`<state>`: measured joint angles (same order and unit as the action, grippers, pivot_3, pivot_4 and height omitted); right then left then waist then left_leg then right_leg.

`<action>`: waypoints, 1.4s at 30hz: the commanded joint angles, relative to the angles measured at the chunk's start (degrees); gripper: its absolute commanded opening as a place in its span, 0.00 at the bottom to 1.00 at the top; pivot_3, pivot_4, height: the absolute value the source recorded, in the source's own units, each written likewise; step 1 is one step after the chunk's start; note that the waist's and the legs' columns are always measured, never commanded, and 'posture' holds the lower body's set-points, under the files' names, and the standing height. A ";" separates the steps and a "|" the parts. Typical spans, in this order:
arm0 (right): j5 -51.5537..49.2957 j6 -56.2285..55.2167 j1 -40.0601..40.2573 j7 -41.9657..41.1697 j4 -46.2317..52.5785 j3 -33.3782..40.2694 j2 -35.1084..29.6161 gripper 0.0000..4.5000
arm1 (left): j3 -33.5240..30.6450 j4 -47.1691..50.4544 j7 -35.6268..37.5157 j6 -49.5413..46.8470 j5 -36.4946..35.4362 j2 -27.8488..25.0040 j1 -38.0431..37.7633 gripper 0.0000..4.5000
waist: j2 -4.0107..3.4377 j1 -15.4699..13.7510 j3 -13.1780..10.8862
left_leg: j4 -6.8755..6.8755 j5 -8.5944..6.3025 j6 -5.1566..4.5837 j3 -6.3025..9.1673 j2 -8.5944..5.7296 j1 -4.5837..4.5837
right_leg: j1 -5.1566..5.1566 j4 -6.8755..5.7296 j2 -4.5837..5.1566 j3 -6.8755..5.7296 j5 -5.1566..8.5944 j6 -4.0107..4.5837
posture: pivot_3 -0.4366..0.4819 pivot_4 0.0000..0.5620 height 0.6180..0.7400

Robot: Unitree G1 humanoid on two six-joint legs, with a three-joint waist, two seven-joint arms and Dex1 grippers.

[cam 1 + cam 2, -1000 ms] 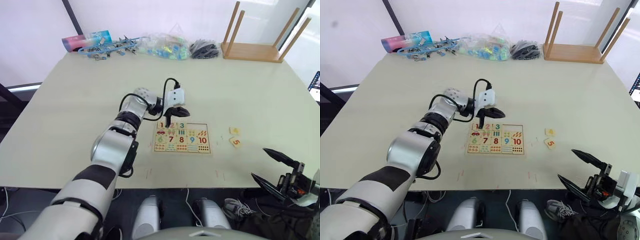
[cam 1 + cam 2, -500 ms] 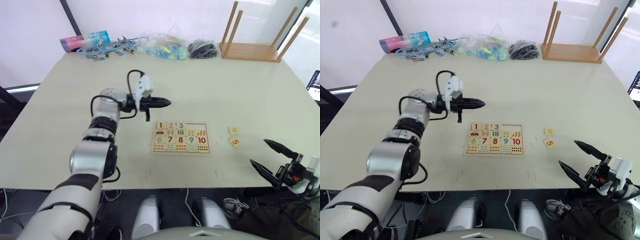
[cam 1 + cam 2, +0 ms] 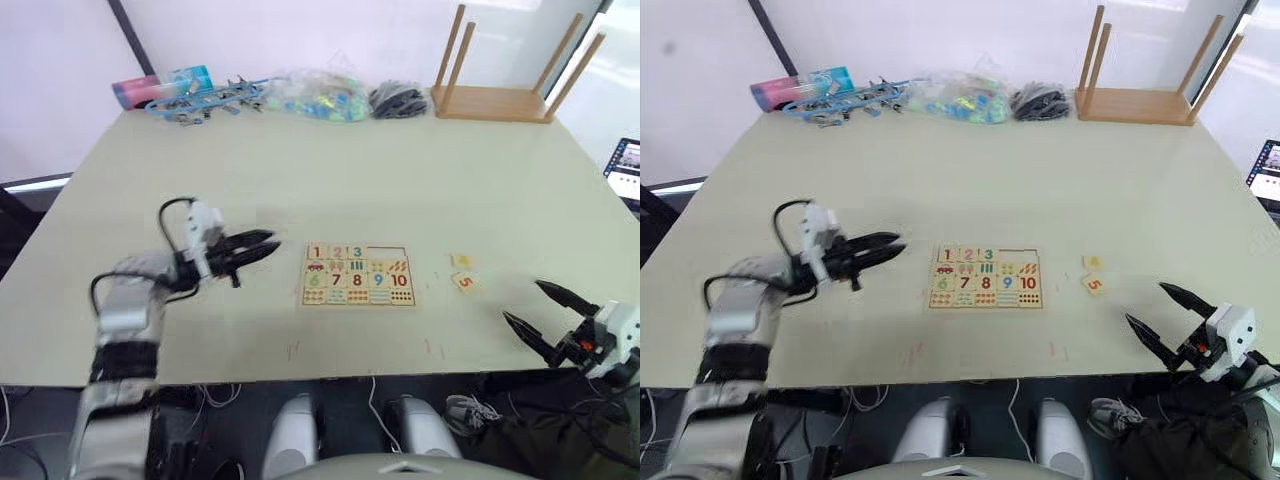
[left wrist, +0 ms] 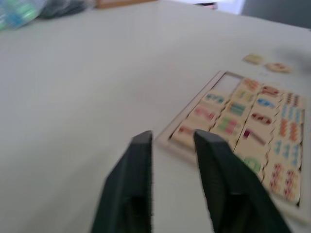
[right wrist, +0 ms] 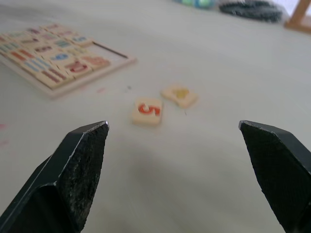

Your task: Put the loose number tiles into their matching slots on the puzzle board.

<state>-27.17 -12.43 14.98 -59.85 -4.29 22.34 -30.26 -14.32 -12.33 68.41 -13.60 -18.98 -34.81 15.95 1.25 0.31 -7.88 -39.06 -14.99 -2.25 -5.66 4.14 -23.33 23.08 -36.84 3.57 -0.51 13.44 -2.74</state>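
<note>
The puzzle board (image 3: 309,298) lies flat in the middle of the table. Tiles 1, 2 and 3 sit in its top row, and the two slots (image 3: 391,252) to their right are bare. Two loose number tiles lie on the table right of the board: the yellow 4 (image 3: 461,261) and, nearer me, the orange 5 (image 3: 464,281). My left gripper (image 3: 268,243) hovers left of the board, pointing at it, open by a narrow gap and empty. My right gripper (image 3: 523,300) is wide open and empty at the near right table edge; the 5 (image 5: 147,110) and 4 (image 5: 180,94) lie beyond its fingers.
Along the far edge lie a pink and blue tube with blue clips (image 3: 190,88), a clear bag of coloured pieces (image 3: 320,98), a black bundle (image 3: 398,100) and a wooden stool upside down. A screen (image 3: 625,165) shows past the right edge.
My left arm has drawn back from over the board's top row to the left and towards the near edge. The right gripper has stayed open by the near right edge. The camera shifted slightly.
</note>
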 commanded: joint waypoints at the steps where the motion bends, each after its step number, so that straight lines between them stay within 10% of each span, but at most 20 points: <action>1: 0.09 0.65 0.08 1.41 0.81 1.12 -1.44 1.00 | -4.74 9.18 -3.85 -0.67 -3.28 -1.49 -6.48 0.67 | 0.01 -0.05 0.00 | 0.00 0.00 0.00 -0.01 0.02 0.00 | 0.00 0.00 0.02 0.00 0.00 0.00 | 0.48 0.27 0.99; 4: -0.49 1.70 0.45 1.03 0.36 1.42 -2.25 1.00 | -7.62 12.93 -5.91 -1.04 -5.09 -1.76 -12.29 0.99 | 0.00 -0.27 -0.02 | -0.01 0.00 0.00 -0.04 0.05 0.23 | -0.10 -0.01 0.13 0.01 -0.01 -0.01 | 0.48 0.27 0.99; 15: -2.46 5.06 1.93 -0.58 -1.18 2.82 -4.45 1.00 | -13.65 20.24 -9.72 -0.13 -9.08 -1.55 -26.31 0.99 | -0.01 -0.23 -0.02 | 0.32 -0.18 0.28 -0.08 0.07 0.52 | -0.25 0.09 0.50 -0.15 0.01 0.03 | 0.48 0.27 0.99; 42: -1.31 0.87 -0.72 -3.55 -6.18 2.24 -4.66 1.00 | -13.31 18.92 -8.58 2.26 -11.69 -2.38 -29.56 0.99 | -0.01 -0.15 -0.02 | 0.68 -0.18 0.28 -0.35 0.05 0.48 | 0.02 0.25 0.50 0.00 0.02 0.03 | 0.48 0.27 0.99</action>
<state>-28.05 -10.38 14.55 -63.07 -10.53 23.34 -33.87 -26.46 6.04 59.31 -12.45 -29.49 -36.56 -13.41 1.24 0.17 -7.90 -38.38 -15.17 -1.97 -6.01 4.20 -22.85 23.10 -36.58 4.07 -0.52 13.46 -2.71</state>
